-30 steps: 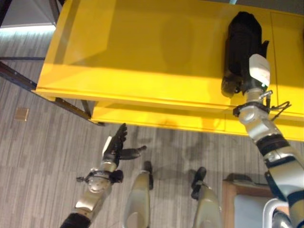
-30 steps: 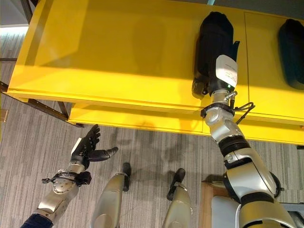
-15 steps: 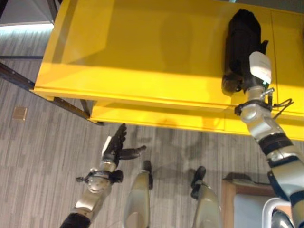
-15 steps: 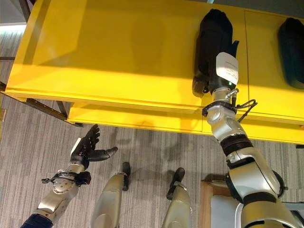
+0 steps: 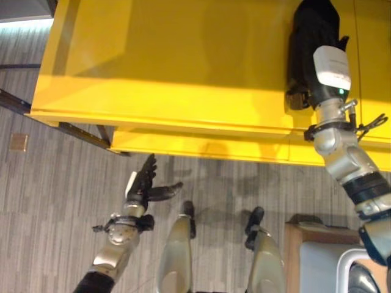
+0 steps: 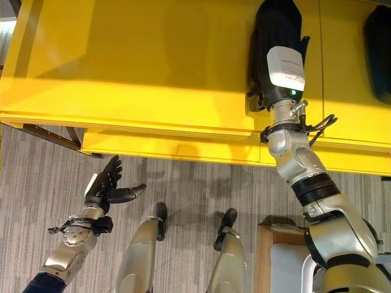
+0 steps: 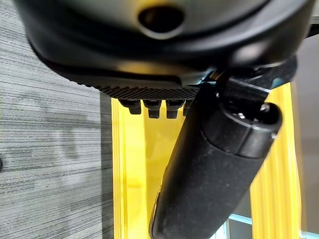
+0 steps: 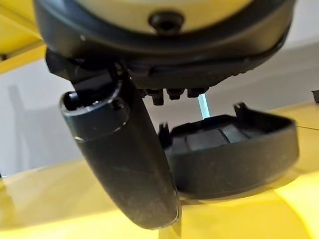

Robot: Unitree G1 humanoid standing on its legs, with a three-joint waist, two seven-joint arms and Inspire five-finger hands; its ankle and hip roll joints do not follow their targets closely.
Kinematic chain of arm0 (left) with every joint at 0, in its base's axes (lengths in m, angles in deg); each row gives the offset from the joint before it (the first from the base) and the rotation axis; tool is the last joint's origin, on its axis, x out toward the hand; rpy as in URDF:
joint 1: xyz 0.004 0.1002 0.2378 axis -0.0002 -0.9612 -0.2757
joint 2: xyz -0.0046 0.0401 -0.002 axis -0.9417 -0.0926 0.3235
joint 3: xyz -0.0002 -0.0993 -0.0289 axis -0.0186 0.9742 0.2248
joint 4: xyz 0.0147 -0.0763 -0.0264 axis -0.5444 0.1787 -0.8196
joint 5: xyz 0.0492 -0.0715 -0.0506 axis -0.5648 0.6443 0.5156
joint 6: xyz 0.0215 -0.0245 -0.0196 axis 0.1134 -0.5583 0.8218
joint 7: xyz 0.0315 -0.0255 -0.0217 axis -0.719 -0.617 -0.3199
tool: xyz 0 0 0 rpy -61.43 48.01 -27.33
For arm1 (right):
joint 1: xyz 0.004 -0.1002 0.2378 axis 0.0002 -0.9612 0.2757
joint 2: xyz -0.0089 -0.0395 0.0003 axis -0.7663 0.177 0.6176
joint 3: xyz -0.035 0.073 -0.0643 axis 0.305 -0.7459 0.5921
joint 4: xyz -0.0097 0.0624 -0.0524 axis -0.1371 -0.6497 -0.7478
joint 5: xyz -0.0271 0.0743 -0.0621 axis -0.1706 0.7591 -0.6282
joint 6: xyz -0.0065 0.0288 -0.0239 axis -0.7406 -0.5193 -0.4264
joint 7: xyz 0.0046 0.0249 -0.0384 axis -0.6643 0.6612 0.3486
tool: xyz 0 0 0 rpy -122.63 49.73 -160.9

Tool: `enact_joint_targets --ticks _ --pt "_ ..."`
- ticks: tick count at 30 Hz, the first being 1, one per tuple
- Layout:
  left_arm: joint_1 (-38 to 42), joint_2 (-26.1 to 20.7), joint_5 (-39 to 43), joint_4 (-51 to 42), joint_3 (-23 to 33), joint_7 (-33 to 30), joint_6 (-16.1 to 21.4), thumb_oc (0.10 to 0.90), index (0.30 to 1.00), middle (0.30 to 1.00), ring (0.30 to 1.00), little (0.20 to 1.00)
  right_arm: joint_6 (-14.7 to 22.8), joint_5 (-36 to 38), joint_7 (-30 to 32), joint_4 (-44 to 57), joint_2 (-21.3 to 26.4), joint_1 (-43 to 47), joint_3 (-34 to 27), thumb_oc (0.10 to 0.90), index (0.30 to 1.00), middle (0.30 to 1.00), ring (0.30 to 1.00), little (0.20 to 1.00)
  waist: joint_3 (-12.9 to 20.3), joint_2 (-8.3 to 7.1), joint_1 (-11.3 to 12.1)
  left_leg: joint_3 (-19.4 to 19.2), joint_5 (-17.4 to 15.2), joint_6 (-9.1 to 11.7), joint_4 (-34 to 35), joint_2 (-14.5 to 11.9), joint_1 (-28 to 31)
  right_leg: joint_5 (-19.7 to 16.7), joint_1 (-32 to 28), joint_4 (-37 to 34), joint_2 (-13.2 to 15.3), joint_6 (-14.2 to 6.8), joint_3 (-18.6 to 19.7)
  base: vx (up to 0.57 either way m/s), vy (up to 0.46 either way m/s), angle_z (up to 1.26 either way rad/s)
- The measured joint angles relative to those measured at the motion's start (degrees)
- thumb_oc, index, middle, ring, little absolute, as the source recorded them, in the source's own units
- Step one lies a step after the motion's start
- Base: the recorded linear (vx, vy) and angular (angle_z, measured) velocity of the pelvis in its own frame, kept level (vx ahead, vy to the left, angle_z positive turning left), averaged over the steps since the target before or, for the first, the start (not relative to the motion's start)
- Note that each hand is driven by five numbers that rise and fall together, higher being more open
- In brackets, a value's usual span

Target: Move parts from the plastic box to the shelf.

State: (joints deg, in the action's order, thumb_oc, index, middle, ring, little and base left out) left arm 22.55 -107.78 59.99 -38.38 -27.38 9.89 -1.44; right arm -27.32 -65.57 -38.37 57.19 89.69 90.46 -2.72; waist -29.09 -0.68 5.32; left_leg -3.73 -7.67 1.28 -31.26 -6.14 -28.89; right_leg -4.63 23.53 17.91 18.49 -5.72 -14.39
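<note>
Lying on the yellow shelf (image 6: 153, 55) are two black parts: one part (image 6: 276, 30) under the right hand (image 6: 282, 79), whose fingers are spread, another (image 6: 380, 49) at the shelf's right end. Left hand (image 6: 105, 188) hangs below the shelf, fingers spread, empty.

The right arm reaches straight forward — its right hand (image 6: 283, 91) extended, fingers straight with the thumb jutting aside. The left arm hangs low, left hand (image 5: 141, 185) raised — fingers straight and relaxed, thumb spread.
</note>
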Motion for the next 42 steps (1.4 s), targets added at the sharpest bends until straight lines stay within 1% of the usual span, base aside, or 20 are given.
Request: enact_joint_targets --ticks 4,5,8,11,16,21,26,29,31,32,37,42 --pt "-0.3 0.0 0.0 0.0 0.7 0.0 0.0 0.900 1.000 1.000 1.000 1.000 0.2 -1.0 -0.3 3.2 0.2 -2.2 -0.8 0.900 1.000 1.000 1.000 1.000 0.0 -0.01 -0.4 0.0 -0.1 0.0 -0.2 -0.1 0.0 0.0 0.0 0.0 0.0 0.0 0.1 0.00 0.001 -0.02" --pt "-0.3 0.0 0.0 0.0 0.9 0.0 0.0 0.900 1.000 1.000 1.000 1.000 0.6 -1.0 -0.4 4.9 0.3 -3.7 -1.4 0.900 1.000 1.000 1.000 1.000 0.0 -0.01 -0.4 -0.2 -0.6 -0.2 -0.4 -0.3 0.0 0.1 0.0 0.0 -0.1 0.0 0.1 0.01 0.000 -0.08" --pt "-0.3 0.0 -0.1 0.0 0.9 0.0 0.0 0.900 1.000 1.000 1.000 1.000 1.1 -1.1 -0.5 5.1 0.4 -4.5 -1.6 0.900 1.000 1.000 1.000 1.000 0.0 -0.01 -0.5 -0.3 -1.0 -0.2 -0.6 -0.5 -0.1 0.2 0.0 -0.1 -0.3 0.0 0.2 0.00 -0.004 -0.03" --pt "-0.9 0.0 -0.1 -0.1 1.1 0.0 0.0 0.900 1.000 1.000 1.000 1.000 1.2 -2.1 -0.7 7.5 0.8 -6.1 -2.2 0.900 1.000 1.000 1.000 1.000 0.0 -0.03 -0.5 -0.2 -1.1 -0.2 -0.6 -0.7 -0.2 0.3 0.3 0.1 -0.5 -0.2 0.3 0.00 0.000 0.00" --pt "-1.9 0.1 -0.3 -0.1 1.4 0.0 -0.1 0.900 1.000 1.000 1.000 1.000 1.5 -2.1 -0.8 11.4 1.0 -7.9 -4.4 0.900 1.000 1.000 1.000 1.000 0.0 -0.06 -0.7 -0.6 -0.9 0.3 -0.9 -0.8 -0.7 0.3 1.2 0.4 -0.6 -0.3 1.1 0.00 0.002 -0.03" --pt "-1.9 0.3 -0.5 -0.1 2.3 0.0 -0.1 0.900 1.000 1.000 1.000 1.000 1.7 -2.1 -1.0 12.7 1.7 -8.1 -4.6 0.900 1.000 1.000 1.000 1.000 0.0 -0.07 -0.8 -0.6 -0.9 0.2 -0.9 -0.8 -0.7 0.3 1.3 0.5 -0.6 -0.3 1.2 0.00 0.000 0.00" --pt "-2.0 0.5 -0.5 -0.2 3.3 -0.1 -0.1 0.900 1.000 1.000 1.000 1.000 2.6 -2.3 -1.0 18.6 2.0 -11.7 -8.1 0.900 1.000 1.000 1.000 1.000 -0.1 -0.10 -0.8 -0.6 -0.9 0.2 -0.9 -0.8 -0.7 0.4 1.3 0.8 -0.6 -0.2 1.2 0.00 0.000 0.00" --pt "-2.0 0.5 -0.7 -0.2 3.3 -0.1 -0.1 0.900 1.000 1.000 1.000 1.000 2.8 -4.4 -0.9 19.8 2.1 -12.4 -8.7 0.900 1.000 1.000 1.000 1.000 -0.1 -0.14 -1.2 -0.6 -1.0 0.1 -1.2 -0.9 -0.7 0.6 1.3 1.0 -0.6 -0.2 1.3 0.00 0.000 0.00" --pt "-2.2 0.5 -1.1 -0.2 3.3 -0.1 -0.1 0.900 1.000 1.000 1.000 1.000 3.2 -4.5 -0.9 20.3 2.1 -12.8 -8.8 0.900 1.000 1.000 1.000 1.000 -0.1 -0.15 -1.3 -0.6 -1.3 -0.4 -1.4 -0.9 -0.7 0.6 1.3 1.1 -0.6 -0.2 1.3 0.00 0.000 0.00" --pt "-2.5 0.5 -1.1 -0.4 3.3 -0.1 -0.1 0.900 1.000 1.000 1.000 1.000 3.3 -4.5 -0.9 20.3 2.1 -13.0 -8.9 0.900 1.000 1.000 1.000 1.000 -0.1 -0.17 -1.8 -0.6 -1.3 -0.4 -1.5 -0.9 -0.8 0.7 1.4 1.0 -0.6 -0.2 1.3 0.00 0.000 0.00" --pt "-2.6 0.5 -2.3 -0.6 3.3 -0.1 -0.1 0.900 1.000 1.000 1.000 1.000 3.4 -4.8 -0.9 21.0 2.1 -14.7 -10.5 0.900 1.000 1.000 1.000 1.000 -0.2 -0.33 -2.0 -0.6 -1.4 -0.3 -1.5 -0.9 -1.0 0.7 1.7 0.9 -0.6 -0.3 1.3 0.00 0.000 0.00" --pt "-2.5 0.6 -2.6 -0.6 3.4 -0.2 -0.1 0.900 1.000 1.000 1.000 1.000 3.6 -6.5 -0.7 25.2 2.1 -17.0 -12.8 0.900 1.000 1.000 1.000 1.000 -0.3 -0.46 -2.1 -0.8 -1.3 0.0 -1.6 -1.1 -1.1 0.7 1.8 1.0 -0.8 -0.3 1.4 0.00 0.000 0.00"
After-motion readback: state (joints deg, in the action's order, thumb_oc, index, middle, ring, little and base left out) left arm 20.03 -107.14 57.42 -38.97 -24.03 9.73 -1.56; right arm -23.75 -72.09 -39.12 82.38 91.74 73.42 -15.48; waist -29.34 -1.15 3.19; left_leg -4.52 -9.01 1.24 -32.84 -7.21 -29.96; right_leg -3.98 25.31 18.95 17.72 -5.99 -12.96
